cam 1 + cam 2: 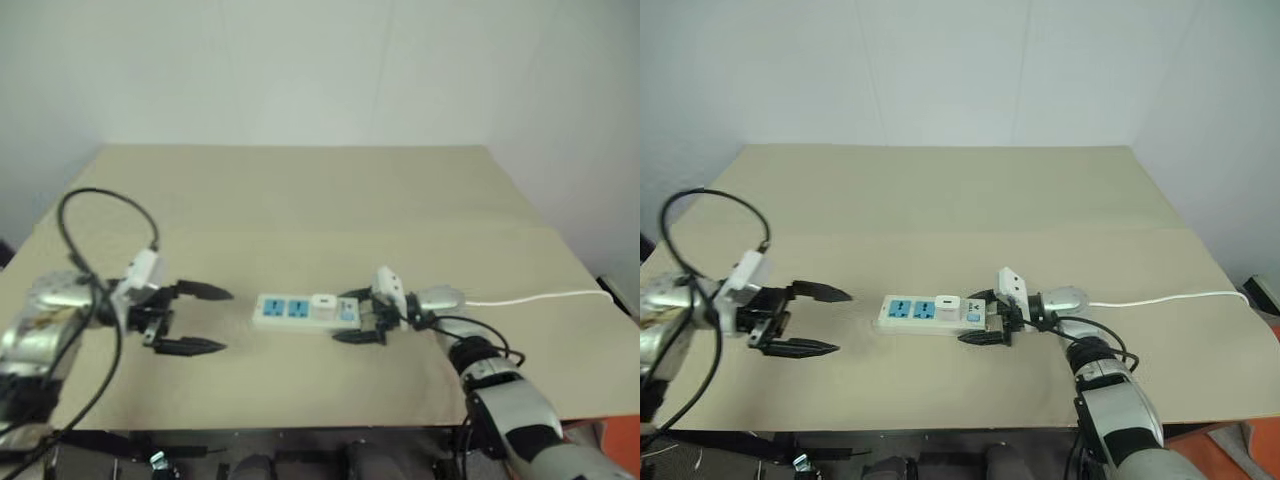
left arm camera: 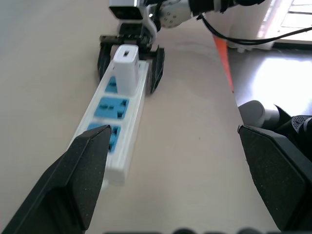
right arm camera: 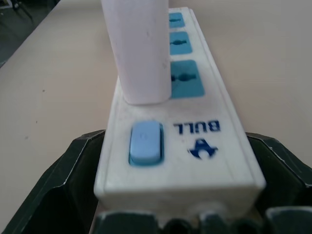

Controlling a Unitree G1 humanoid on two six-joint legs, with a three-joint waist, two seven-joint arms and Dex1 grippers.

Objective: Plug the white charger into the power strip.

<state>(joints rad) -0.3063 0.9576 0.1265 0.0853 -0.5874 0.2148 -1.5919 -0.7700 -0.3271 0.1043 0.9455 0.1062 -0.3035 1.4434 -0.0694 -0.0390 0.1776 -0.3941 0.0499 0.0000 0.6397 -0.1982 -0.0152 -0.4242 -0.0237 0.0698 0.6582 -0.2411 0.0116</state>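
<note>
1. Head views: I see the white charger point(image 1: 323, 301) standing upright in the socket nearest the switch end of the power strip point(image 1: 295, 311), which lies flat on the matte tan table point(image 1: 300, 200). I judge the plugging step done. My left gripper point(image 1: 192, 319) hangs well apart from the strip's free end, its black fingers spread wide around nothing. The right gripper point(image 1: 362, 315) straddles the strip's switch end. A thin white cable point(image 1: 540, 296) trails away toward the table's right edge.

2. Left wrist view: the strip is a long glossy white bar with two free blue sockets; the charger point(image 2: 126, 68) is a smooth rounded block. Beyond it the right gripper's fingers flank the strip's sides.

3. Right wrist view: the pale blue switch point(image 3: 145, 141) and blue logo sit close up. The jaws stand wide on either side of the strip's end; I cannot tell whether they touch it. Next move, I reckon: draw this arm straight back without dragging the strip.
</note>
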